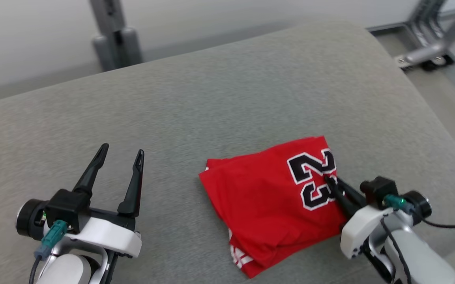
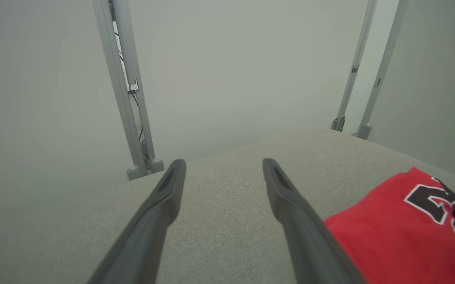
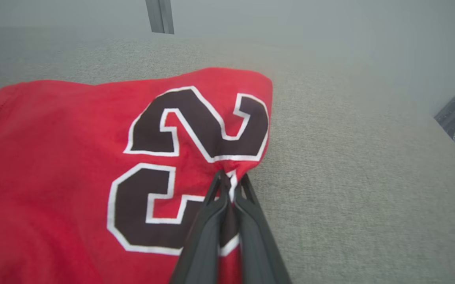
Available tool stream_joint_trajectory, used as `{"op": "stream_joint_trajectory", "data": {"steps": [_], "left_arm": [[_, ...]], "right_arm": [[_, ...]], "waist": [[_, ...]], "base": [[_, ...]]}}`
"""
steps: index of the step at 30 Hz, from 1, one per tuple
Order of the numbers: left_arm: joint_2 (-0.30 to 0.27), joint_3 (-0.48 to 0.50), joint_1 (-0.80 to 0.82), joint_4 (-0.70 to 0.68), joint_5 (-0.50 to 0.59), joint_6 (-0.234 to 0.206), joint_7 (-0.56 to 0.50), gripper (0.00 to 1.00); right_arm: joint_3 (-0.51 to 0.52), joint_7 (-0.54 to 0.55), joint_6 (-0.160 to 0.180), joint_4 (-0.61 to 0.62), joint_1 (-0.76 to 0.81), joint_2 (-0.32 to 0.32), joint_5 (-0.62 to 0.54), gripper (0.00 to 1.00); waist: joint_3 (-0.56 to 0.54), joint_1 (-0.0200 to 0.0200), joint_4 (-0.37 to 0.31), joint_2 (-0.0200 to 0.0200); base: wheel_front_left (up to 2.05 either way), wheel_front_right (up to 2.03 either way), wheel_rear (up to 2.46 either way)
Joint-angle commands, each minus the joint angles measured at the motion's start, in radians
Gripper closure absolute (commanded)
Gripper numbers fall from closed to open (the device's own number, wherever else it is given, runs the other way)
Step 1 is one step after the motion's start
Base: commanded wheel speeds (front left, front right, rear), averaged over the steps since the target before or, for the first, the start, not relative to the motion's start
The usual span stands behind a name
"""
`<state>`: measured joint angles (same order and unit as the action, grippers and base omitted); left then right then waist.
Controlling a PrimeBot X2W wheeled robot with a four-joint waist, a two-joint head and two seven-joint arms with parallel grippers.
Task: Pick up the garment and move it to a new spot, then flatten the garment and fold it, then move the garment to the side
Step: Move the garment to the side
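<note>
Both my right fingers [image 3: 205, 240] pinch the numbered edge of the folded red shirt [image 1: 266, 205], which lies on the grey cushion [image 1: 211, 98], while my left fingers [image 1: 133, 189] stand spread, well apart from it.

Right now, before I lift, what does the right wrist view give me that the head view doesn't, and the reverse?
The right wrist view adds the grip up close: the right gripper, jaws shut on a bunched fold at the red garment's edge, beside the number 23. The head view adds the left gripper, jaws open, apart from the garment over the grey cushion, and the garment's whole folded outline. Both show the garment, its number, the cushion and the right gripper.
</note>
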<state>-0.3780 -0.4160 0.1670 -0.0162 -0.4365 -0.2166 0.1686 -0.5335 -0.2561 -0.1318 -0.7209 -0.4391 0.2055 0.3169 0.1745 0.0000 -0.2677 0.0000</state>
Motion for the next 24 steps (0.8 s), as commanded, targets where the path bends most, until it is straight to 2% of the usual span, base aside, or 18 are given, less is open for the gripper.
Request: {"op": "stream_joint_trajectory", "data": {"steps": [1,4,8,17,24], "left_arm": [[-0.013,0.001,0.027,-0.012,0.008,-0.001,-0.010,0.00],[-0.021,-0.006,0.050,-0.027,0.018,0.003,-0.027,0.00],[-0.024,-0.018,0.089,-0.044,0.028,0.012,-0.051,0.00],[-0.008,-0.049,0.174,-0.062,0.051,0.030,-0.069,0.00],[-0.004,-0.062,0.197,-0.069,0.060,0.026,-0.069,0.00]], "right_arm": [[0.010,-0.010,0.002,-0.008,-0.042,0.012,-0.002,1.00],[0.034,-0.012,0.002,-0.021,-0.093,0.021,-0.007,1.00],[0.100,-0.012,0.002,-0.011,-0.172,0.054,-0.028,1.00],[0.205,-0.011,0.002,-0.037,-0.322,0.155,-0.091,1.00],[0.299,-0.011,0.002,-0.133,-0.395,0.222,-0.140,1.00]], "waist": [[0.034,0.0000,-0.101,0.0000],[0.048,0.0000,-0.129,0.0000],[0.079,0.0000,-0.130,0.0000],[0.154,0.0000,-0.062,0.0000],[0.213,0.0000,-0.012,0.0000]], "base": [[0.00,0.00,0.00],[0.00,0.00,0.00],[0.00,0.00,0.00],[0.00,0.00,0.00],[0.00,0.00,0.00]]}}
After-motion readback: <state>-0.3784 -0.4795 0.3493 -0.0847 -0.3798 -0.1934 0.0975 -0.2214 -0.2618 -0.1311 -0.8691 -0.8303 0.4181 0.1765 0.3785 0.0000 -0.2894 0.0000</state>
